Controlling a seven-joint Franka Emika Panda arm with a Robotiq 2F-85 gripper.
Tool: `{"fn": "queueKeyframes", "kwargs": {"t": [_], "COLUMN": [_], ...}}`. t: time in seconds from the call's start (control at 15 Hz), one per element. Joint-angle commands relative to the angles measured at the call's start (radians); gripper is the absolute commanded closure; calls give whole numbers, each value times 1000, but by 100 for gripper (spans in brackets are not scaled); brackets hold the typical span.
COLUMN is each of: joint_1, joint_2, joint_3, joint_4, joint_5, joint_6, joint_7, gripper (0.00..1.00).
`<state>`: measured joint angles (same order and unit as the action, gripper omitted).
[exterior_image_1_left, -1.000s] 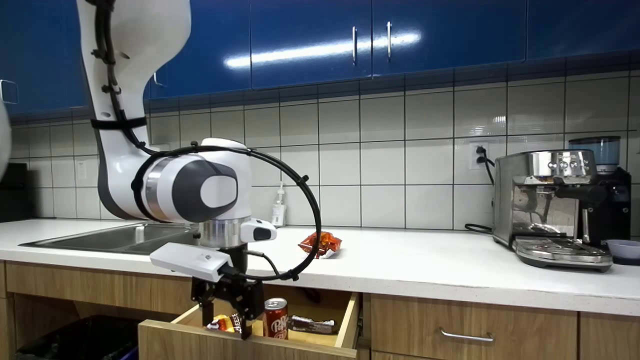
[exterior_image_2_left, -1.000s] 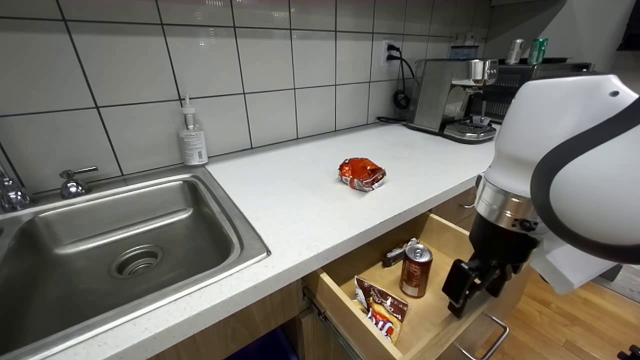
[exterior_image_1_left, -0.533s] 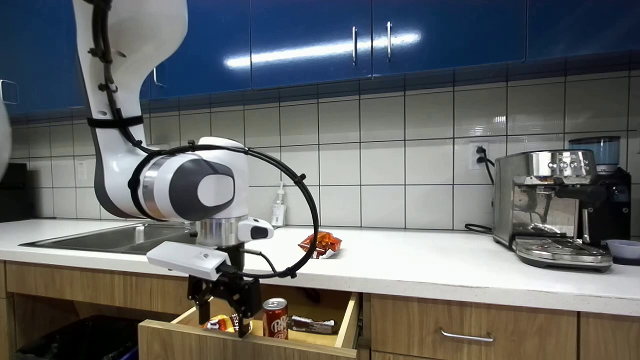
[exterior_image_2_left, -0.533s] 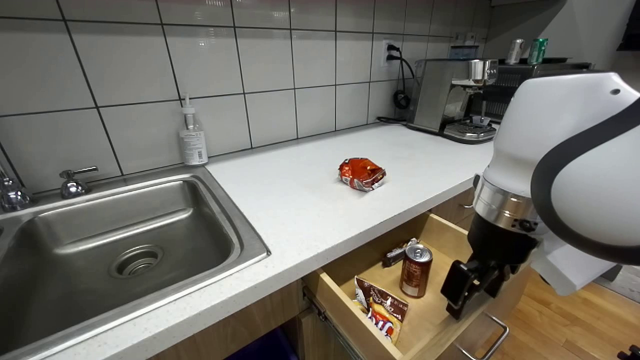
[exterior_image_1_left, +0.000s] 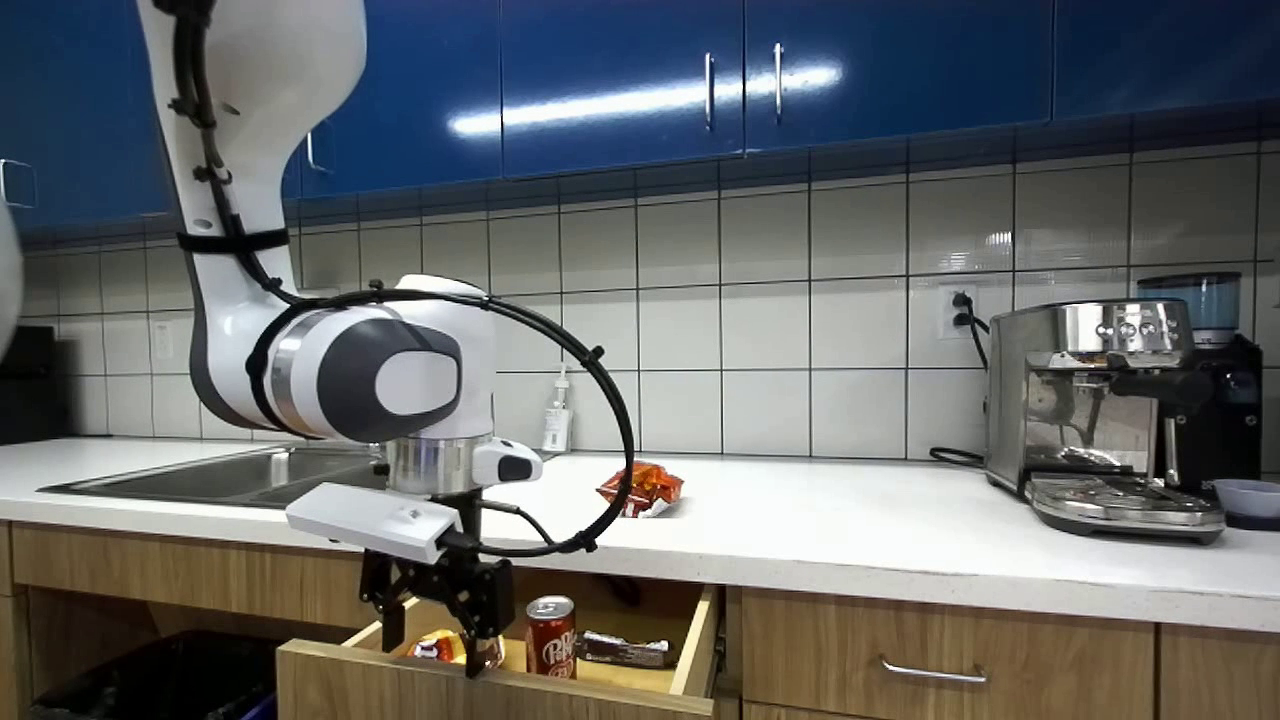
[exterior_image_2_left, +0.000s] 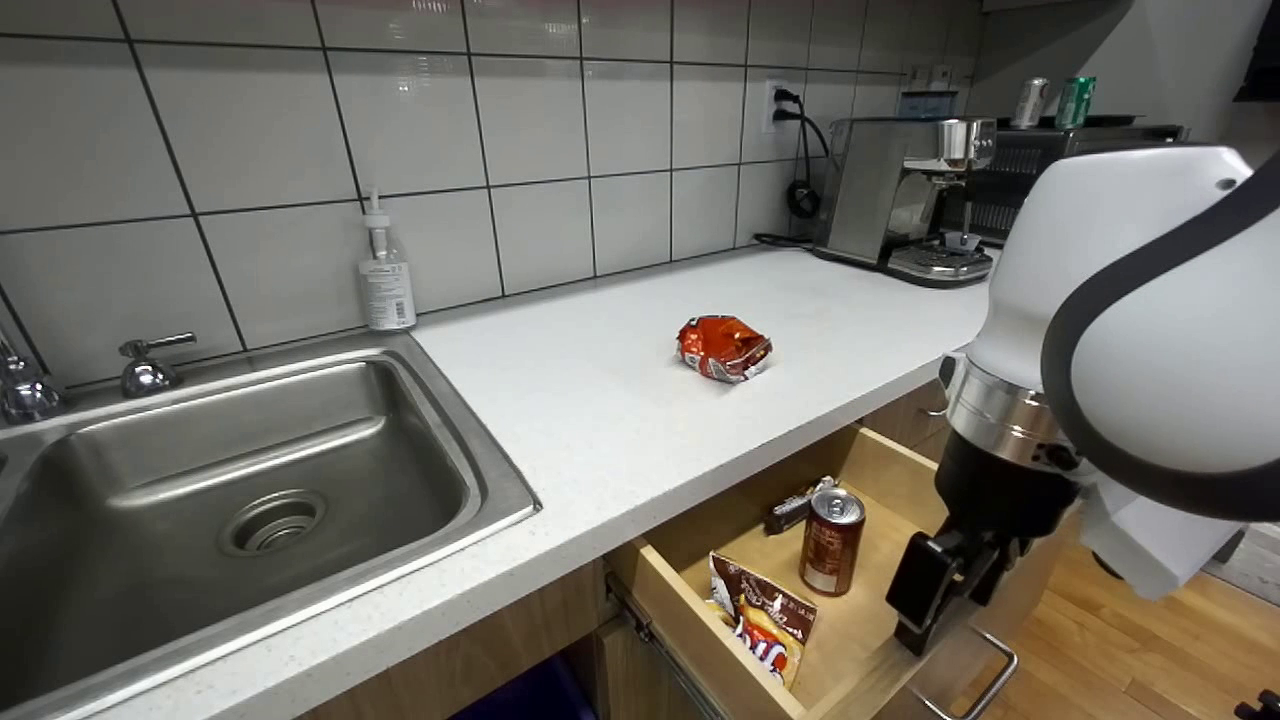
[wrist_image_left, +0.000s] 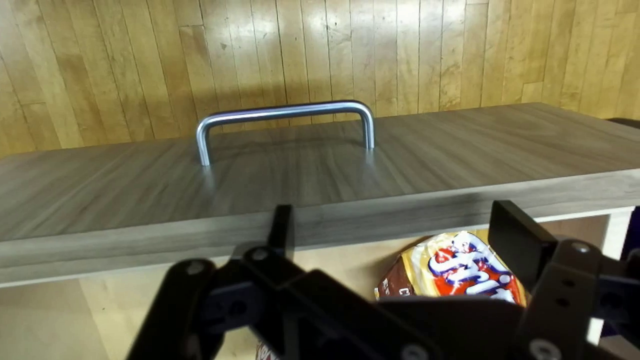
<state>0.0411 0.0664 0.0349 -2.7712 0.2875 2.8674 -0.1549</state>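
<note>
My gripper (wrist_image_left: 394, 214) stands open, its fingers wide apart with nothing between them. It points down over the front part of a pulled-out wooden drawer (exterior_image_2_left: 668, 620), by the front panel; whether a fingertip touches that panel, I cannot tell. A yellow, red and brown snack bag (wrist_image_left: 465, 275) lies in the drawer, below and beyond the right finger in the wrist view. An upright dark red soda can (exterior_image_1_left: 551, 640) and a dark wrapped bar (exterior_image_2_left: 795, 508) are also inside. The drawer's silver bar handle (wrist_image_left: 285, 114) juts from the outer face, apart from the fingers.
On the white counter (exterior_image_2_left: 580, 420) above lies a crumpled red-orange bag (exterior_image_2_left: 722, 350). A steel sink (exterior_image_2_left: 300, 450), a pump bottle (exterior_image_2_left: 387, 280) and an espresso machine (exterior_image_1_left: 1090, 420) line the counter. Beside the drawer, below, is a black bin (exterior_image_1_left: 160, 665).
My gripper has shifted slightly left in an exterior view, closer to the drawer's front panel, with the jaws still apart. The drawer and its contents have stayed put.
</note>
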Motion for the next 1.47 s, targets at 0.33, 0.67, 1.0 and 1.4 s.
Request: {"fn": "queueKeyframes", "kwargs": {"t": [0.33,0.67,1.0,1.4], "joint_1": [-31,-26,-22,-21], "joint_2": [-41,-34,-43,-10], "joint_3": [9,7,9,-1], "joint_4": [-10,-11,-15,-1], "joint_5": [62,29,26,-18], "joint_6": [-99,-122,-156,-186], "joint_7": [-140,-129,-150,-99], "gripper": [0,0,0,0]}}
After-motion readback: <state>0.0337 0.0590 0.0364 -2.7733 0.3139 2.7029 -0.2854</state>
